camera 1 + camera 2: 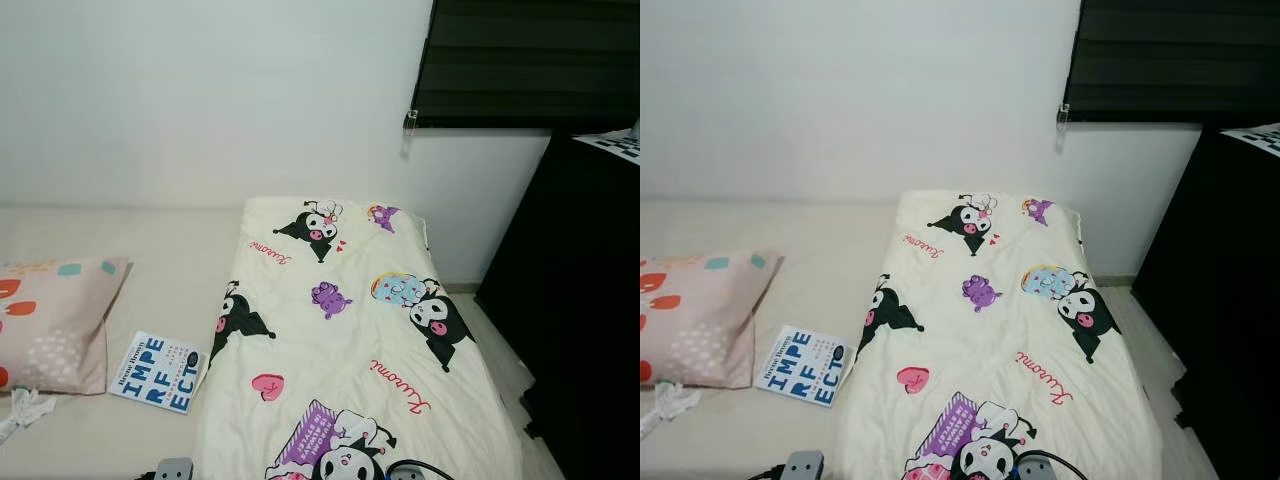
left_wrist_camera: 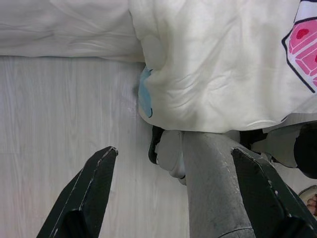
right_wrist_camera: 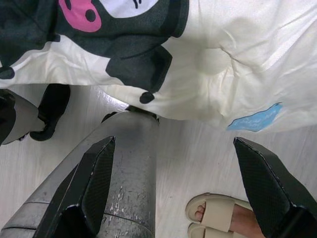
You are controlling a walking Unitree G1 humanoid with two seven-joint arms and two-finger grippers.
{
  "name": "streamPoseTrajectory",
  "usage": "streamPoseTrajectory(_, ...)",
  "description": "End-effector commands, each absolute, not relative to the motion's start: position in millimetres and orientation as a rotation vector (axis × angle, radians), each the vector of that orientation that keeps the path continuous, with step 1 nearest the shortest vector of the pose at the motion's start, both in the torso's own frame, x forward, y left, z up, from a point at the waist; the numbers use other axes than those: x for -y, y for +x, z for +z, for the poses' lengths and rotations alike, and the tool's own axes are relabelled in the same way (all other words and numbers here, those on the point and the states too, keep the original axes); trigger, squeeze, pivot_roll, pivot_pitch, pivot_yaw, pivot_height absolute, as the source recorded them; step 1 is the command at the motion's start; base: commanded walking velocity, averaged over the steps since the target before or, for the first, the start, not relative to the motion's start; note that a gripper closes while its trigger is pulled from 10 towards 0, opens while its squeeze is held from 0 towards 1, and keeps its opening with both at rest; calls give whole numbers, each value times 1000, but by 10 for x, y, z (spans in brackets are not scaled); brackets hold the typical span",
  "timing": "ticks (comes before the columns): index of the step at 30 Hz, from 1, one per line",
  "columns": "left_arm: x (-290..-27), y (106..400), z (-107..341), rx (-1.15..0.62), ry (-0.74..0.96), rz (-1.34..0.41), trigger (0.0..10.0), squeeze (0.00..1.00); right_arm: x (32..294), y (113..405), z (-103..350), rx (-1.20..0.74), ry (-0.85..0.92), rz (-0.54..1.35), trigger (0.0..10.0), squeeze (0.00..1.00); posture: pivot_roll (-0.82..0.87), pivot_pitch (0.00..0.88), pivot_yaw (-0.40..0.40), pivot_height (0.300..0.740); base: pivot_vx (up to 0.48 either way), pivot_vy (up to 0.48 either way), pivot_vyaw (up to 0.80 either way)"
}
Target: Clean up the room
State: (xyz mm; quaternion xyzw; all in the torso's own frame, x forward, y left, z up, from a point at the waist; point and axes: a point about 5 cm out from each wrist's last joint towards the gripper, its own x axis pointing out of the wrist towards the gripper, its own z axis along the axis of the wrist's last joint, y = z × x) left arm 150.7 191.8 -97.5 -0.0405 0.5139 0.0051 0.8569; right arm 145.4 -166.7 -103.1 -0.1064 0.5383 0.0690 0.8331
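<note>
Both arms hang low at the near edge of the bed, fingers spread wide, nothing held.

The left gripper [image 2: 171,198] and the right gripper [image 3: 176,191] point down at the pale floor [image 2: 59,124] beside the robot's own grey legs, under the overhanging hem of the cartoon-print quilt [image 1: 350,340]; a person's sandalled foot [image 3: 218,215] stands just beside. On the bed [image 1: 160,250], the quilt covers the right half. To the left lie a book [image 1: 158,372], a pink pillow [image 1: 50,320] and a crumpled white scrap [image 1: 25,408]. Judged sensibly, tidying starts with those loose items: raise the left arm, approach the book flat and slowly, pinching one edge.
</note>
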Motion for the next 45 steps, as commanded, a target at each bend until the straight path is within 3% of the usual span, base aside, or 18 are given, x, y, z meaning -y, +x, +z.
streamPoseTrajectory(1,-1917,1495,-981,-1094,-83,2,10000,0,1673,1363,-1065,-1184,-226,141,10000,0,-38,0,-44,740,0,0,0)
streamPoseTrajectory(45,-1994,1479,-978,-1103,-76,28,10000,0,1646,1378,-1062,-1174,-279,172,10000,0,-58,0,-36,740,0,0,0)
